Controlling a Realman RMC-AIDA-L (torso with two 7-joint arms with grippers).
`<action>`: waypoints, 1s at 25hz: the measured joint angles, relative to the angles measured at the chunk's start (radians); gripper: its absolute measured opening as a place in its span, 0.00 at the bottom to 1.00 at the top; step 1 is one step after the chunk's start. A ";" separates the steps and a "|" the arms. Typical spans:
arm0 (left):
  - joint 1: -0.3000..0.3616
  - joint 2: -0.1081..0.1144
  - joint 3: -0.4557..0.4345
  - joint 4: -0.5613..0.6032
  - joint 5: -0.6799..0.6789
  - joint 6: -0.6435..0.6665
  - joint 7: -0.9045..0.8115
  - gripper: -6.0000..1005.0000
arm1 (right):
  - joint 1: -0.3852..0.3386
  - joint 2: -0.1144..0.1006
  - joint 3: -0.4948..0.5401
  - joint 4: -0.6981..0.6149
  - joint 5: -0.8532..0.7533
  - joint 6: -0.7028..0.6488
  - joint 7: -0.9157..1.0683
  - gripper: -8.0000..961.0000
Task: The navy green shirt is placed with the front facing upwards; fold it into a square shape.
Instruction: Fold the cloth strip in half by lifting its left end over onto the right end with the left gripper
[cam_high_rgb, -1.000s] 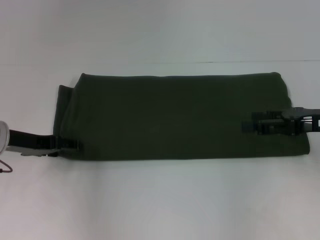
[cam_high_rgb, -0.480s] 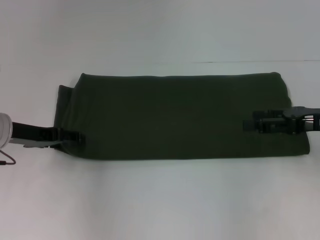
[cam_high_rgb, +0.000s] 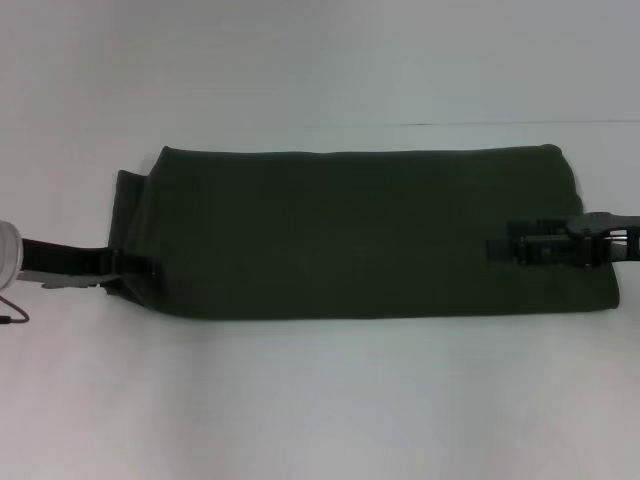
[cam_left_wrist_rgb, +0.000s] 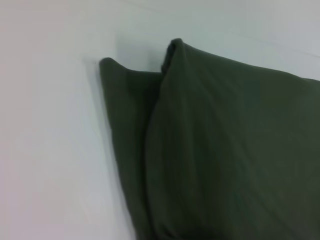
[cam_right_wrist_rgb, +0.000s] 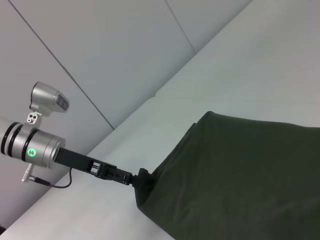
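The navy green shirt lies folded into a long flat band across the table, plain side up; its lettering and neck label are hidden. It also shows in the left wrist view and the right wrist view. My left gripper is at the shirt's left end near the front corner, just starting to close on the cloth edge, which puckers at its tips in the right wrist view. My right gripper is over the right part of the shirt, pointing left.
The white table runs all around the shirt. A thin seam line crosses the far side. A second cloth layer sticks out at the shirt's left end. The left arm's cable hangs near the left edge.
My left gripper has moved a little farther from me along the shirt's left edge, and the front left corner has shifted with it. The right gripper has barely moved.
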 joint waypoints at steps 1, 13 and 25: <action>0.001 0.000 0.000 -0.001 0.001 -0.005 -0.001 0.76 | 0.000 0.000 0.000 0.000 0.000 0.000 0.000 0.91; 0.006 -0.001 0.001 -0.005 0.004 -0.041 -0.012 0.37 | -0.001 0.000 0.003 0.000 0.000 0.002 0.000 0.91; 0.038 -0.008 -0.011 0.013 -0.027 -0.017 -0.009 0.01 | -0.009 0.004 0.003 0.000 0.000 0.005 0.000 0.91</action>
